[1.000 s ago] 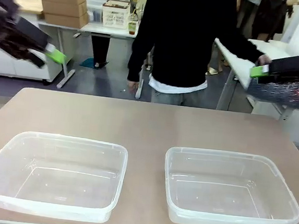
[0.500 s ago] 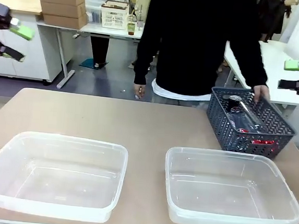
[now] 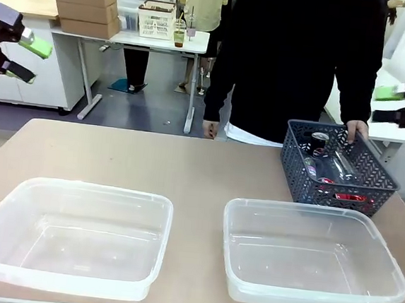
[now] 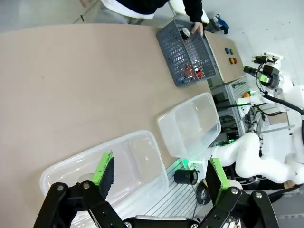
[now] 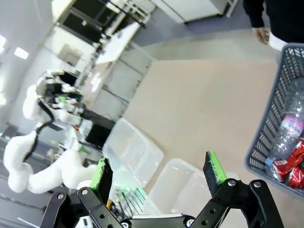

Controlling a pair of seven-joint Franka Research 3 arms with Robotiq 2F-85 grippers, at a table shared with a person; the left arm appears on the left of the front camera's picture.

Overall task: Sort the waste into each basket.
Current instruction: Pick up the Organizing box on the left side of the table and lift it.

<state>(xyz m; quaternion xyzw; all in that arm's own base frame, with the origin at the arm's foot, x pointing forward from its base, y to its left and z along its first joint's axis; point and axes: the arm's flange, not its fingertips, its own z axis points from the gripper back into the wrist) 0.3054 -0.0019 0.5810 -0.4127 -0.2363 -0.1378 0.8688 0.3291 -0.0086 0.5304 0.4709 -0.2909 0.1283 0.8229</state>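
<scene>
Two clear tubs sit side by side near the table's front edge, the left basket (image 3: 93, 188) and the right basket (image 3: 297, 208), both empty. The waste lies in a dark mesh basket (image 3: 297, 167) at the far right: a silver-black can (image 3: 319, 142), a clear bottle (image 3: 339, 167) and a red can (image 3: 351, 198). A person's hand (image 3: 358, 130) rests on its rim. My left gripper (image 3: 27, 58) hangs open high at the left, and my right gripper (image 3: 385, 105) hangs open high at the right. Both are well above the table, with nothing held.
The person in black stands at the far side behind the mesh basket (image 4: 187, 57). Bare tabletop (image 3: 152, 161) stretches between the tubs and the far edge. In the right wrist view the mesh basket (image 5: 280, 118) holds a bottle (image 5: 292, 128) and red cans (image 5: 289, 166).
The person has brought the mesh basket in from the right and set it on the table. Both grippers have drawn back toward the picture's edges, still open.
</scene>
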